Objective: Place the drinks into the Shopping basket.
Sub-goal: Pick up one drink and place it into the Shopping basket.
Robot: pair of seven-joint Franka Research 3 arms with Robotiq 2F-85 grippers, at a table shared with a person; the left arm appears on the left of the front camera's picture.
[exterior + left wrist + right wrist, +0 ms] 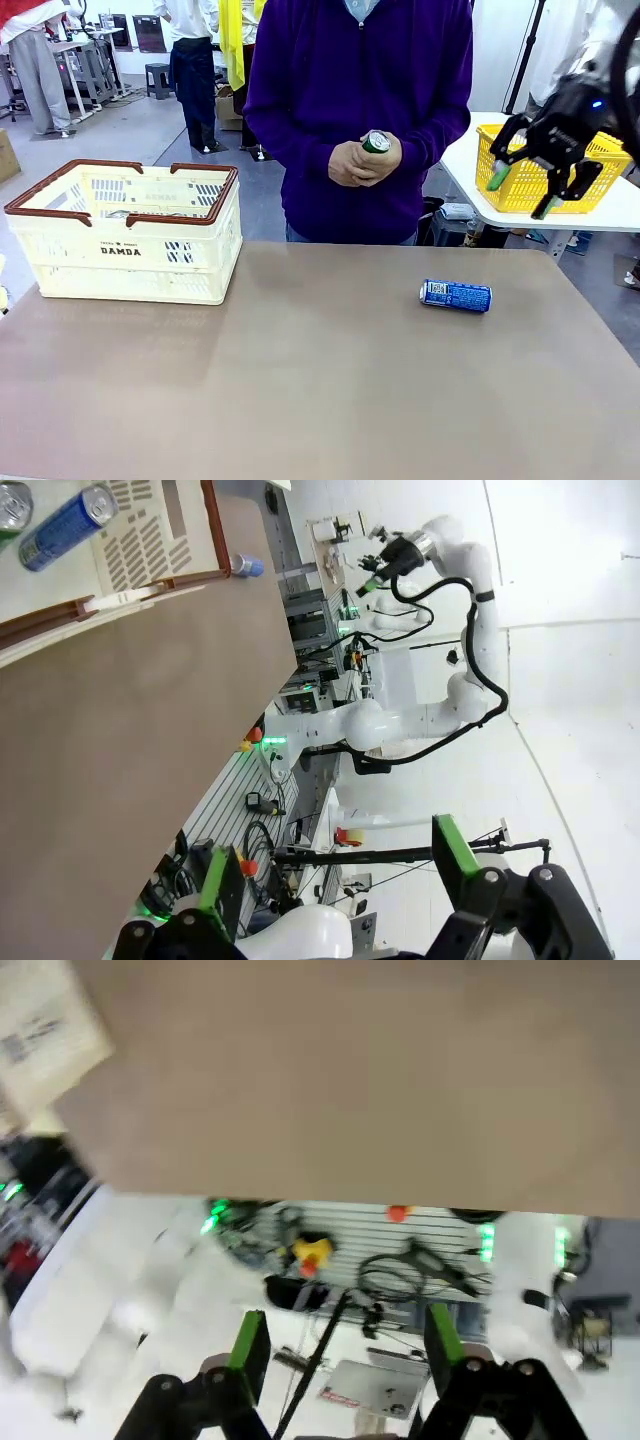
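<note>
the right claw (522, 192) hangs in the air above the right edge of the table (300, 400), well over it. its jaws stand apart and it holds nothing and touches nothing. in its own wrist view the green fingers (248, 1345) also stand apart with an empty gap between them. the left claw (335, 870) is spread wide and is empty too (its view is turned sideways). the blue can (456, 295), with white lettering, lies on its side on the table, right of the middle and near the far edge, below and to the left of the right claw. the green can (376, 142) is not on the table: a person in a purple top (360, 80) at the far side holds it in both hands (362, 162), so that little more than its silver top shows. the shopping basket (130, 265), cream-white and slotted with a dark brown rim and "damda" on its side, stands on the far left part of the table, well apart from the blue can. behind the right claw a yellow mesh basket (515, 195) sits on a white side table (600, 215).
</note>
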